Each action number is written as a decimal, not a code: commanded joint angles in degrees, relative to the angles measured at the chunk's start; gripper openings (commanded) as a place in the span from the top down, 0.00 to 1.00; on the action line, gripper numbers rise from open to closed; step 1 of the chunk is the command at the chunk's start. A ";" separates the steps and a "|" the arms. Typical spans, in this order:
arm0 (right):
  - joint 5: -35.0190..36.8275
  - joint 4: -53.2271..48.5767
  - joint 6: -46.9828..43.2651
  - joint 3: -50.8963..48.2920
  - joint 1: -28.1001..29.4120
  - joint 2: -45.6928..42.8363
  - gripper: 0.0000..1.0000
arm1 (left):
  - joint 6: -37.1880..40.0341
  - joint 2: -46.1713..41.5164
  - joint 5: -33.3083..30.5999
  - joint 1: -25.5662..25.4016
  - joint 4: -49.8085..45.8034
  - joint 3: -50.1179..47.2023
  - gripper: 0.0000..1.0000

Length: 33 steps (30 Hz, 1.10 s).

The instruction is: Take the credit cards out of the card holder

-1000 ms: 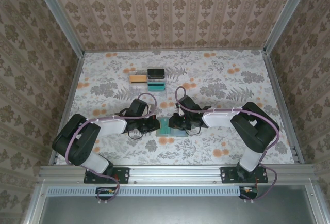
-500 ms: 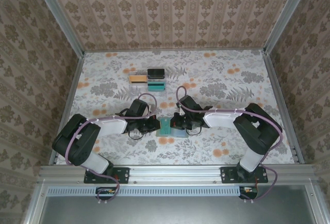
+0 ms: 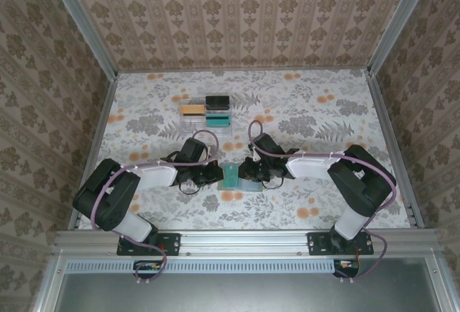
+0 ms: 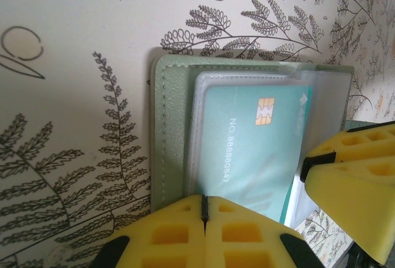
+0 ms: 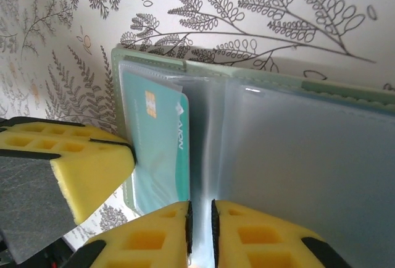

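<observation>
Left jaws: I see my left gripper (image 4: 203, 215) with its yellow foam pads pressed together, the seam between them shut, clamped at the near edge of the soft sage-green bifold card holder (image 4: 170, 132), apparently pinning it flat.

Right jaws: my right gripper (image 5: 200, 215) has its pads nearly together with a thin slit between; I cannot tell whether that slit pinches the clear plastic sleeve at the holder's near edge or nothing at all.

Card holder: it lies open on the fern-patterned tabletop (image 3: 302, 103), between the two grippers.

Contents: one teal plastic card with a gold chip (image 4: 253, 150) sits inside a clear sleeve of the holder, just beside my left jaws; the sleeve on the holder's other half looks empty.

Step in hand: I judge this as bracing the holder and seeking a grip on the card, which is not yet out.

Next move: I would need the right fingertips on the card's edge itself, not the sleeve, then a pull along the sleeve.

Beyond the holder: a clear tray (image 3: 207, 113) holds orange, black and teal blocks.
</observation>
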 commanded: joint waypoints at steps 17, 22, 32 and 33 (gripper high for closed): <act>-3.71 3.69 0.23 1.62 0.36 4.07 0.84 | -0.59 1.28 -0.77 -0.64 -3.68 -0.58 1.00; -2.27 3.76 0.32 0.38 0.32 2.20 1.00 | -0.29 0.84 -0.98 -0.55 -4.82 -0.12 1.00; -0.72 1.11 -0.99 -1.62 -1.49 -2.13 1.00 | 1.43 -5.69 -2.01 2.51 -10.04 1.03 0.87; -0.78 1.07 -1.07 -1.83 -1.65 -2.28 1.00 | 1.43 -5.73 -1.83 2.63 -9.79 0.72 0.87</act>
